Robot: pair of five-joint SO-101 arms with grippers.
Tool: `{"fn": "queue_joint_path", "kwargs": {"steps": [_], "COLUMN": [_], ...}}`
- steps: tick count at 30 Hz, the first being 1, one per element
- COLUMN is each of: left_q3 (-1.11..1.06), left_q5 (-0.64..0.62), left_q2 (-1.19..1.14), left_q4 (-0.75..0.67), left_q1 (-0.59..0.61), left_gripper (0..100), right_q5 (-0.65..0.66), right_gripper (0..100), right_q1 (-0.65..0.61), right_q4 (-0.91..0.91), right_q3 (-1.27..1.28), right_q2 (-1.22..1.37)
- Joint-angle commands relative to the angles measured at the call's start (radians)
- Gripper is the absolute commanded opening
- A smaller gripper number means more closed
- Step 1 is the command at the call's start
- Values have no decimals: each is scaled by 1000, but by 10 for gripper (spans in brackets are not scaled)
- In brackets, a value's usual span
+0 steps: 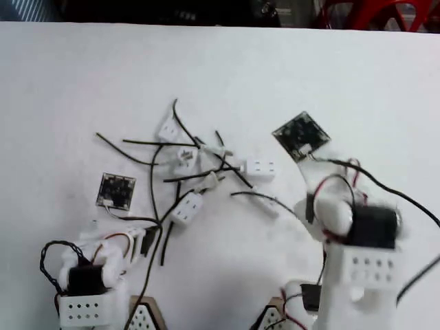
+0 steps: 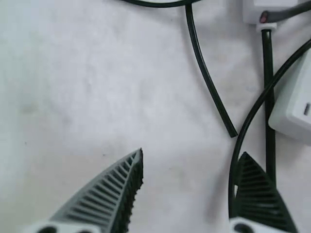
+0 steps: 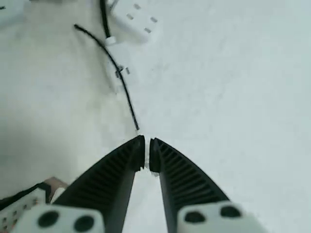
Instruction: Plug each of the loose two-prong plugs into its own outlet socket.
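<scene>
pile of plugs and sockets (image 1: pixel 184 158): middle of table (image 1: pixel 344 82) | socket (image 1: pixel 260 167): right of pile | plug (image 3: pixel 119 73): just before that socket, toward front edge

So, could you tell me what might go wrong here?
The black cords are crossed in a heap, so pulling one plug may drag others. A cord runs beside one finger of the open left tool and could snag. The shut right tool sits at a cord's end, not the two-prong plug, and might grip wire.
</scene>
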State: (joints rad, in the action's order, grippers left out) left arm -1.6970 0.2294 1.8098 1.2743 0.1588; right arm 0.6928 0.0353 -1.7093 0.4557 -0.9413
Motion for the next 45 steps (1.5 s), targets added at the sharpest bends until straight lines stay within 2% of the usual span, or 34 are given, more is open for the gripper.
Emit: {"fn": "queue_joint_path", "kwargs": {"steps": [1, 6, 12, 16, 24, 30, 35, 45], "left_q3": [3, 3, 3, 3, 3, 3, 3, 3], "left_q5": [-2, -2, -2, -2, -2, -2, -2, -2], "left_q2": [8, 8, 8, 8, 8, 8, 8, 8], "left_q4": [-14, -14, -14, -14, -14, -14, -14, -14], "left_q1": [8, 8, 8, 8, 8, 7, 5, 7], "left_gripper": [301, 301, 301, 301, 301, 301, 301, 301], "right_q5": [6, 0, 6, 6, 8, 8, 74, 84], "right_gripper": [16, 16, 20, 98, 104, 152, 170, 170], "right_q1": [53, 58, 74, 81, 74, 76, 79, 125], "right_q4": [-2, 5, 180, 243, 249, 259, 308, 504], "right_q3": [-69, -2, 262, 373, 387, 362, 376, 400], "right_q2": [-117, -179, -105, 22, 326, 433, 473, 673]}}
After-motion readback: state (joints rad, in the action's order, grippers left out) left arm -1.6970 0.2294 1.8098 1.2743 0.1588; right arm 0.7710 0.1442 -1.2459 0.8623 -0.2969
